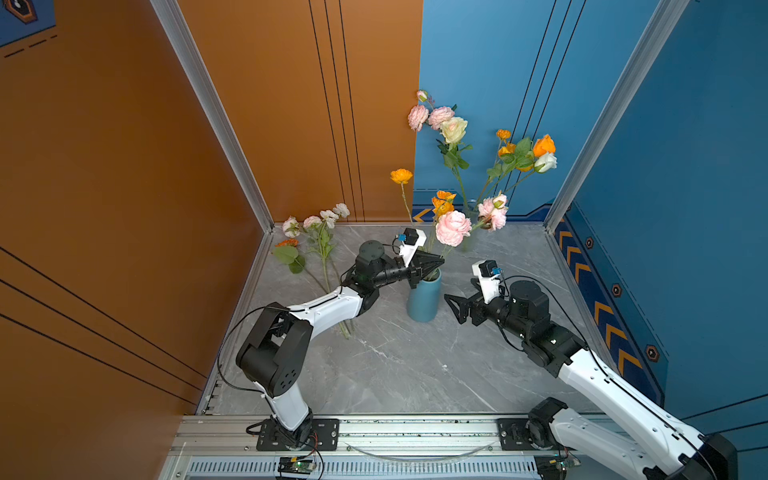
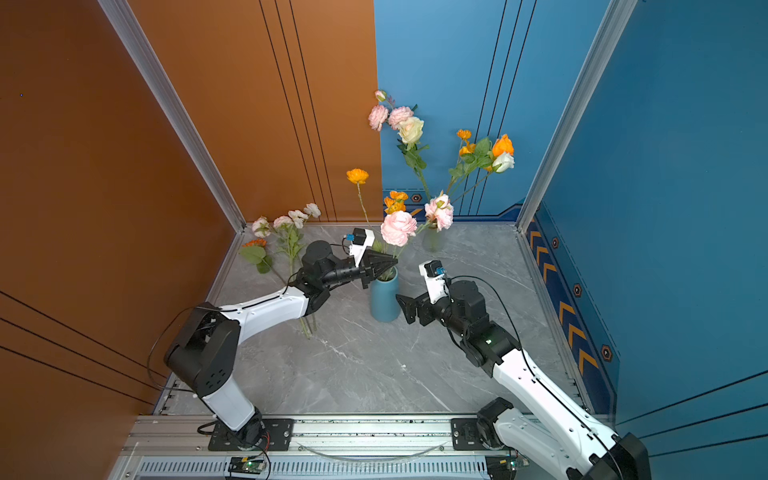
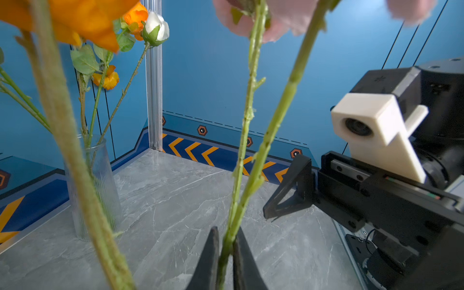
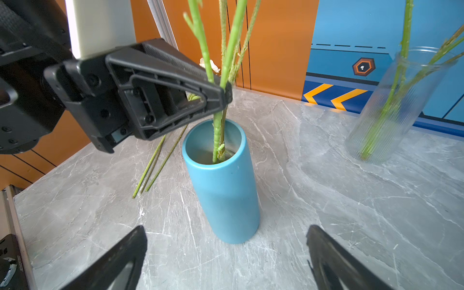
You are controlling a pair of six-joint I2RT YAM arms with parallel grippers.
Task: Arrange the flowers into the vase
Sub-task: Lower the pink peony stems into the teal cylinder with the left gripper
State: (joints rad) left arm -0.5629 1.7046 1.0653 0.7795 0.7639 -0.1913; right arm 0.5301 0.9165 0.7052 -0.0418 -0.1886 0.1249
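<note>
Grey marble tabletop (image 1: 395,365). Flower stem (image 3: 275,119) — judged light, springy, slick, best gripped on bare stalk — is pinched by left hand (image 3: 227,229) above centre-frame vase (image 1: 423,301); right hand (image 4: 227,228) spread.

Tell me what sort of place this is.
Likely a robot test cell, not a home: left arm and right arm mounted on a metal rail, printed wall panels in aluminium posts, a blue vase of flowers as props.

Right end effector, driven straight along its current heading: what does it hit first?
Probably the blue vase, standing straight ahead of the open right end effector, with table showing between; exact depth is unclear.
</note>
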